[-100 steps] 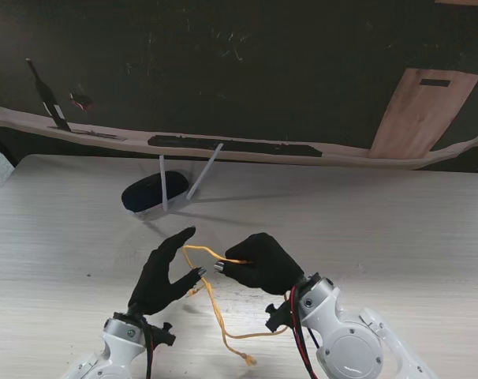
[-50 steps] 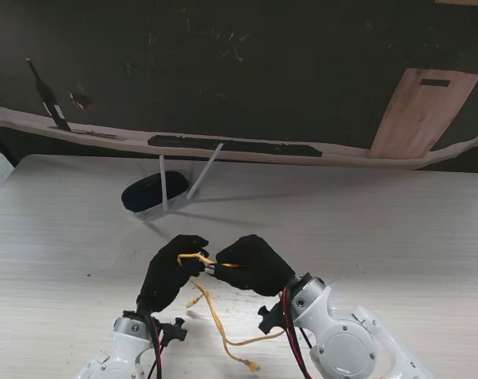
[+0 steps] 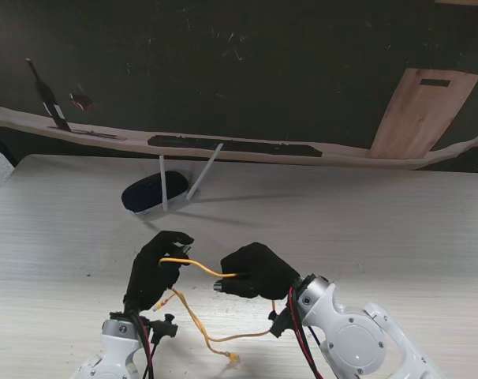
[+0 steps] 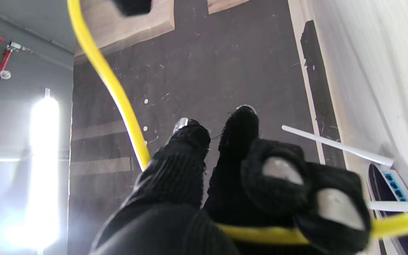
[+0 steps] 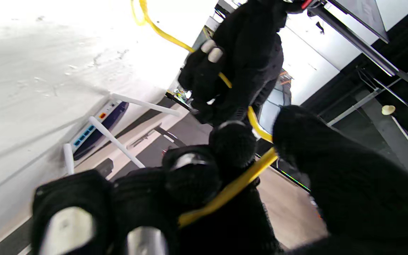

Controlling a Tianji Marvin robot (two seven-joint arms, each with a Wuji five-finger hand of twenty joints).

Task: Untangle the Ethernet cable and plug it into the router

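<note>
A thin yellow Ethernet cable [image 3: 193, 266] spans between my two black-gloved hands above the table. My left hand [image 3: 155, 267] is shut on one stretch of it, and my right hand [image 3: 255, 270] is shut on another. From the hands the cable hangs in the air above the table, and one plug end [image 3: 234, 358] dangles towards the front edge. The dark router [image 3: 148, 193] with two white antennas sits farther from me, to the left of centre. Its blue ports [image 5: 83, 135] show in the right wrist view. In the left wrist view the cable [image 4: 260, 233] runs under my curled fingers [image 4: 278, 184].
A light wooden table [image 3: 381, 229] carries everything. Beyond its far edge lie a dark wall panel, a pale curved strip [image 3: 223, 150] and a wooden board [image 3: 424, 110] at the far right.
The left hand closed from open onto the cable. The two hands then drew slightly apart, stretching the yellow cable between them, and the loose loop shifted in the air.
</note>
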